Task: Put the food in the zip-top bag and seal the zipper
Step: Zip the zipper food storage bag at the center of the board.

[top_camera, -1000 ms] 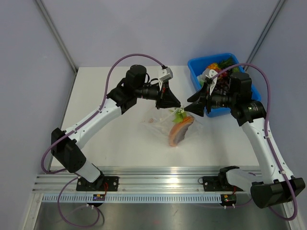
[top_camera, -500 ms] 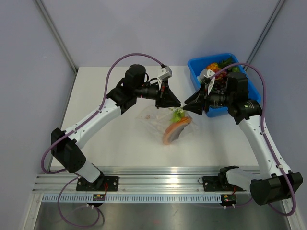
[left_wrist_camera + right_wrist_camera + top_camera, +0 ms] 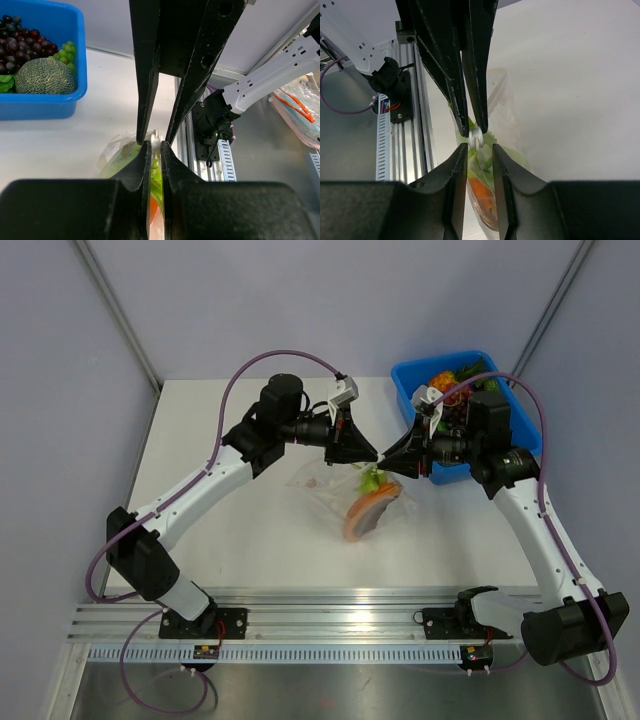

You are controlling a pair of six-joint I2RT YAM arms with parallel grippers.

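The clear zip-top bag (image 3: 340, 502) hangs between my two grippers above the table. It holds the food: the orange piece (image 3: 365, 517) and the green leek leaves (image 3: 372, 479). Both also show in the right wrist view, the orange piece (image 3: 482, 192) below the leaves (image 3: 482, 157). My left gripper (image 3: 373, 457) is shut on the bag's top edge, the zipper strip (image 3: 156, 142), by its white end piece (image 3: 476, 136). My right gripper (image 3: 389, 466) faces it tip to tip. Its jaws stand narrowly apart with the bag's top (image 3: 479, 165) not yet pinched between them.
A blue plastic bin (image 3: 411, 373) stands at the back right behind the right arm. It holds dark grapes (image 3: 20, 47), a round netted green head (image 3: 45, 76) and other produce. The aluminium rail (image 3: 340, 602) runs along the table's near edge.
My right gripper has moved left toward the left gripper, and the bag with the orange piece has shifted a little left with it. The left gripper has stayed nearly still.
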